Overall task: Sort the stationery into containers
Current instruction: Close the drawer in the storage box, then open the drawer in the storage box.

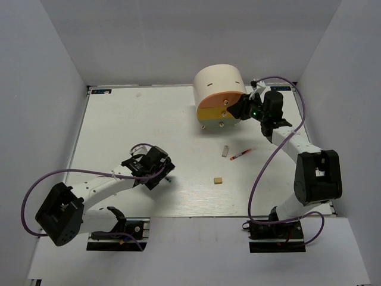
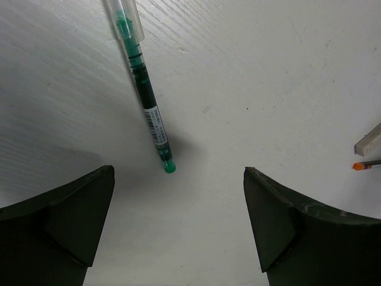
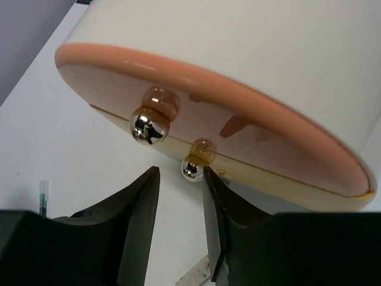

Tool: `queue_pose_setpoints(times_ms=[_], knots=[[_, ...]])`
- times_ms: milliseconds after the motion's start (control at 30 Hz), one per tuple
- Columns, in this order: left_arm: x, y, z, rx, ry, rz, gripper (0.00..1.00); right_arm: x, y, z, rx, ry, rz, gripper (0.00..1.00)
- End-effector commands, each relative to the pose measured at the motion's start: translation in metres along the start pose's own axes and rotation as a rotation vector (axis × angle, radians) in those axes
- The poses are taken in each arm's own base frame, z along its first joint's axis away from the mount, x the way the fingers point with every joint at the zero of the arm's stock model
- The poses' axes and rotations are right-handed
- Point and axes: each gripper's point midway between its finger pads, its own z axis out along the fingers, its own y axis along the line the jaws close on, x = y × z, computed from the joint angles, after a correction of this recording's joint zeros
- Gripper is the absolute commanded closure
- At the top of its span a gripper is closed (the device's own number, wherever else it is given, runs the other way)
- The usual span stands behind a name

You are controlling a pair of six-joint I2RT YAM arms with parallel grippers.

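A white worktop (image 1: 137, 125) with a faint wood grain is boxed in by plain pale panels: a left wall (image 1: 36, 107), a far wall (image 1: 178, 36) and a right wall (image 1: 351, 89). A small dark fitting (image 1: 100, 90) sits at its far left corner. A white board (image 1: 196, 253) runs along its near edge.

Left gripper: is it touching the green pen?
Apart. The left wrist view shows the green pen lying on the table between the open jaws of the left gripper, with bare table visible either side of its tip.
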Motion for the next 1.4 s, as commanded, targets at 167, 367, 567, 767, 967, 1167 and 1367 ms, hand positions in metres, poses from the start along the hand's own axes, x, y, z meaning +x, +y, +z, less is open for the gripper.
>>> queue_pose_setpoints(times_ms=[167, 367, 567, 767, 967, 1167, 1367], knots=[[-0.005, -0.019, -0.007, 0.048, -0.005, -0.025, 0.01, 0.024, 0.001, 0.002, -0.015, 0.045, 0.122, 0.54], [-0.004, -0.014, -0.007, 0.029, -0.001, -0.020, 0.01, 0.038, -0.005, 0.006, 0.027, 0.057, 0.276, 0.52], [-0.004, -0.012, -0.007, 0.021, 0.000, -0.017, 0.01, 0.048, -0.015, 0.008, 0.093, 0.053, 0.391, 0.50], [-0.004, -0.012, -0.007, 0.021, 0.000, -0.017, 0.01, 0.044, -0.011, 0.013, 0.085, 0.028, 0.512, 0.49], [-0.004, -0.012, -0.007, 0.021, 0.000, -0.017, 0.01, 0.044, -0.016, 0.019, 0.108, 0.015, 0.582, 0.48], [-0.004, -0.012, -0.007, 0.021, 0.000, -0.017, 0.01, 0.042, -0.015, 0.023, 0.101, -0.003, 0.611, 0.48], [-0.003, -0.011, -0.005, 0.012, 0.002, -0.015, 0.01, 0.039, -0.014, 0.028, 0.094, -0.014, 0.647, 0.48]])
